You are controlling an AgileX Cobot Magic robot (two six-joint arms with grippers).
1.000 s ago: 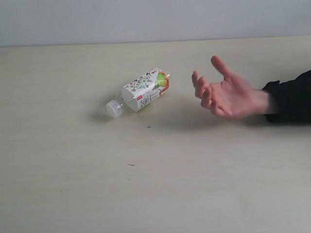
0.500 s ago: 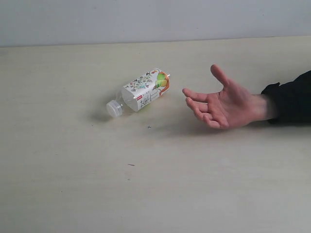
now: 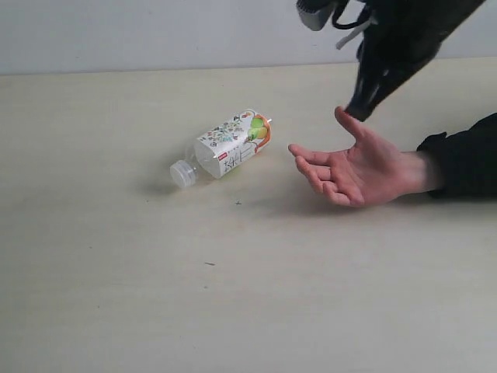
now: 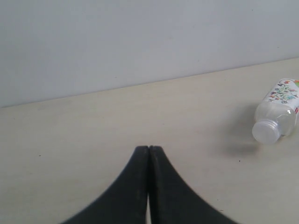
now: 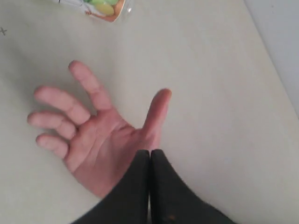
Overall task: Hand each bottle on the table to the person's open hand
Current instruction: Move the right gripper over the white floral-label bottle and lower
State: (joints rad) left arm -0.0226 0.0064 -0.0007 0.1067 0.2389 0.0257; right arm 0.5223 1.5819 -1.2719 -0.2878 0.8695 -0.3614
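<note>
One bottle point(image 3: 226, 148), clear with a floral and orange label, lies on its side on the cream table point(image 3: 155, 272), cap toward the left; it also shows in the left wrist view point(image 4: 276, 112) and partly in the right wrist view point(image 5: 100, 8). The person's open hand point(image 3: 353, 167) rests palm up to its right, black sleeve behind. My right gripper point(image 3: 359, 109) hangs shut and empty just above the thumb, and in its wrist view point(image 5: 150, 151) it sits over the palm point(image 5: 91, 135). My left gripper point(image 4: 149, 148) is shut, empty, high over the table, well apart from the bottle. The other bottles are out of view.
A plain grey wall point(image 3: 155, 31) runs behind the table's far edge. A few tiny dark specks point(image 3: 238, 203) dot the tabletop in front of the bottle.
My right arm has come into the exterior view from the top right, above the hand. The hand opened from half-curled to flat and spread. The bottle has not moved.
</note>
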